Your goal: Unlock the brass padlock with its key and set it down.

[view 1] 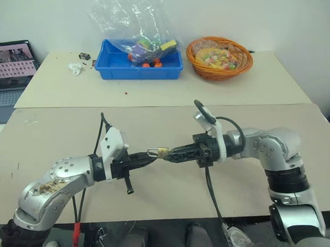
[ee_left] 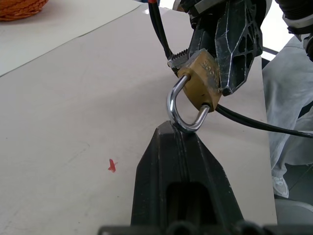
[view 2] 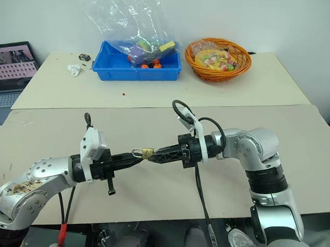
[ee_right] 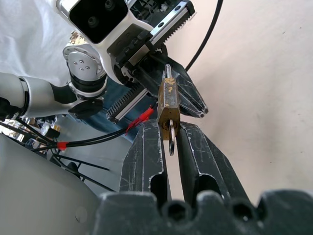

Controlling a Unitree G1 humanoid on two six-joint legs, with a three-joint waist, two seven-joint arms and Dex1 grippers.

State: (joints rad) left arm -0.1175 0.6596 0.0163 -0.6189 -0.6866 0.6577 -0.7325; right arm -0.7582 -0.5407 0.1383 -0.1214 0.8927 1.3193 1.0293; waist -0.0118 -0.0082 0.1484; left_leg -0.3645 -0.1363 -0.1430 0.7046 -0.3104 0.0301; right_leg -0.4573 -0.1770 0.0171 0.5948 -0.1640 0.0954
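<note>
**Ana:** Brass first: where is the brass padlock (view 1: 163, 153) sitting?

**Ben:** Just left of the frame's centre in the left eye view, held up off the tan table (view 1: 171, 115), between the 2 arms. The left gripper (view 1: 150, 160) comes in from the lower left, the right gripper (view 1: 169, 154) from the right.

**Ana:** Who has what?

**Ben:** The left gripper is fully closed, its tip close by the silver shackle (ee_left: 181, 110) but not gripping it. The right gripper is nearly closed on the lock's body, with a thin silver piece, probably the key (ee_right: 171, 140), hanging in the slot between its fingers (ee_right: 146, 152).

**Ana:** And its long axis?

**Ben:** Close to level, running left to right along the line both grippers share. Shackle end points to frame left, toward the left gripper; the keyhole end points right, into the right gripper. Only the right gripper holds it, so that one is nearer.

**Ana:** So the coming move?

**Ben:** I'd judge a twist of the right wrist about that axis, then pulling apart along it. The shackle looks seated still.
</note>
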